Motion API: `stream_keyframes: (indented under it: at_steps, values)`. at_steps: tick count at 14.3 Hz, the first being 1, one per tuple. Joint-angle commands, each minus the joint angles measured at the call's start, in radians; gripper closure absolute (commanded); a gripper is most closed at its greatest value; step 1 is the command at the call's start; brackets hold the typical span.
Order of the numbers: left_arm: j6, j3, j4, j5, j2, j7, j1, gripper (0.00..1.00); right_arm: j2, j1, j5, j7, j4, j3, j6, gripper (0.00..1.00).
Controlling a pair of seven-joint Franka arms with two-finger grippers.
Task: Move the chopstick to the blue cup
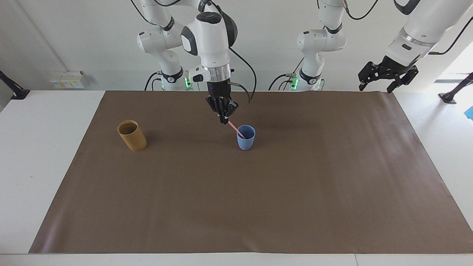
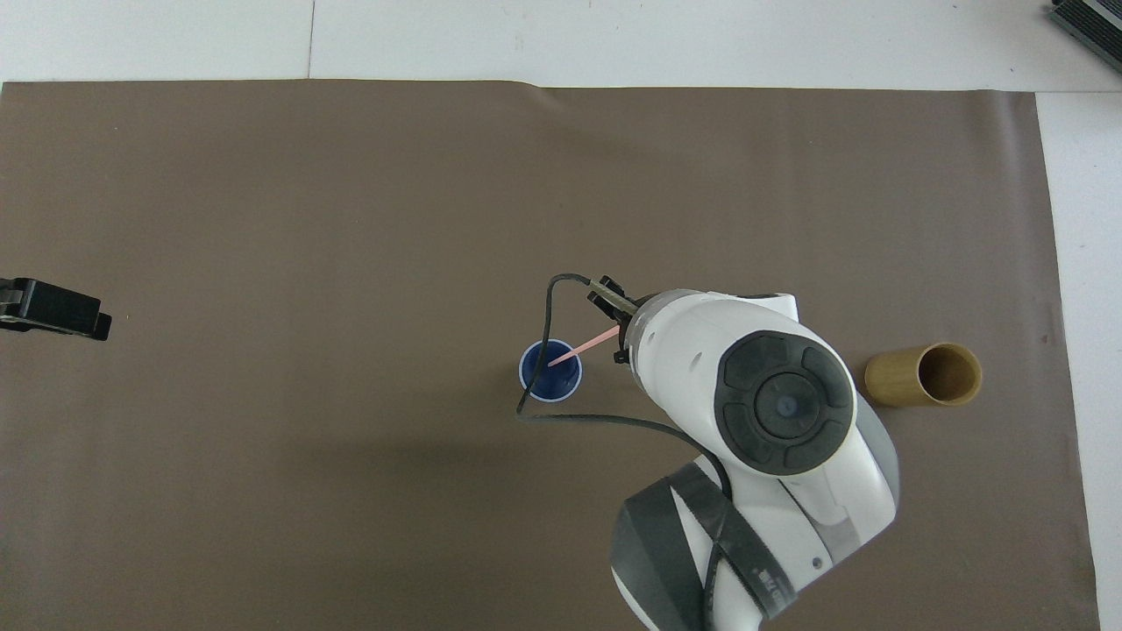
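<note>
- Right gripper (image 1: 224, 120): hangs over the brown mat just beside the blue cup, on the side toward the right arm's end of the table; fingertips pinched together on the upper end of the chopstick; in the overhead view the arm's white wrist covers most of it

- Chopstick (image 1: 235, 129): thin pale pink stick, tilted; upper end held in the right gripper, lower end down inside the mouth of the blue cup; the overhead view shows its tip (image 2: 561, 356) within the cup's rim; whether the tip touches the bottom cannot be told

- Blue cup (image 1: 245, 140): small light-blue tumbler, upright on the mat near the middle of the table's length; open mouth up, dark blue inside when seen from above (image 2: 550, 375)

- Tan cup (image 1: 132, 135): taller bamboo-coloured cylinder, upright and empty to the eye, on the mat well apart from the blue cup toward the right arm's end of the table

- Left gripper (image 1: 374, 85): waits in the air over the edge of the mat at the left arm's end of the table, close to the robots; fingers spread apart, holding nothing

- Brown mat (image 1: 258, 207): covers most of the white table (image 1: 33, 155); both cups stand on it
</note>
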Motion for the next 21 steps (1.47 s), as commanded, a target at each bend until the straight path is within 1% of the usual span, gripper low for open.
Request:
stream_keyframes:
  at_steps: [1, 2, 4, 5, 7, 8, 9, 11, 14, 17, 19, 20, 21]
  values:
    - [-0.015, -0.015, -0.027, 0.005, -0.027, 0.006, 0.01, 0.0, -0.003, 0.007, -0.021, 0.0, -0.016, -0.005, 0.025, 0.72]
    - [-0.045, -0.023, -0.022, 0.005, -0.027, 0.006, 0.007, 0.0, -0.005, 0.007, -0.016, 0.0, -0.016, -0.005, 0.019, 0.5]
    - [-0.043, -0.032, -0.018, 0.003, -0.024, 0.007, 0.01, 0.0, 0.006, 0.006, -0.016, 0.003, -0.004, -0.005, 0.019, 0.49]
    - [-0.026, -0.03, -0.015, 0.003, -0.02, 0.004, 0.01, 0.0, 0.009, 0.004, -0.016, 0.005, 0.002, -0.005, 0.019, 0.46]
    - [0.041, -0.027, -0.012, 0.003, -0.022, 0.001, 0.019, 0.0, 0.006, -0.003, -0.007, -0.003, 0.013, -0.006, 0.016, 0.29]
    - [0.037, -0.027, -0.018, 0.0, -0.027, 0.003, 0.021, 0.0, 0.0, -0.022, -0.005, -0.008, 0.031, -0.008, 0.004, 0.05]
    - [0.037, -0.024, -0.021, 0.0, -0.028, 0.007, 0.019, 0.0, -0.009, -0.048, -0.004, -0.009, 0.033, -0.009, 0.003, 0.0]
    - [0.042, -0.027, -0.03, -0.009, -0.031, -0.007, 0.009, 0.0, -0.048, -0.1, -0.004, -0.029, 0.033, -0.014, -0.012, 0.0]
    - [0.049, -0.027, -0.031, -0.009, -0.033, -0.005, 0.016, 0.0, -0.1, -0.17, -0.002, -0.205, 0.036, -0.019, -0.099, 0.0]
    - [0.054, -0.023, -0.032, -0.009, -0.033, 0.0, 0.025, 0.0, -0.141, -0.209, -0.002, -0.575, 0.042, -0.07, -0.231, 0.0]
    - [0.057, -0.024, -0.048, -0.009, -0.033, -0.002, 0.024, 0.0, -0.146, -0.212, -0.002, -0.888, 0.082, -0.124, -0.366, 0.0]
    - [0.087, -0.023, -0.059, -0.009, -0.033, 0.0, 0.016, 0.0, -0.14, -0.214, -0.002, -1.023, 0.112, -0.156, -0.407, 0.0]
    - [0.098, -0.023, -0.059, -0.009, -0.033, 0.007, 0.021, 0.0, -0.135, -0.214, -0.002, -1.111, 0.131, -0.182, -0.415, 0.0]
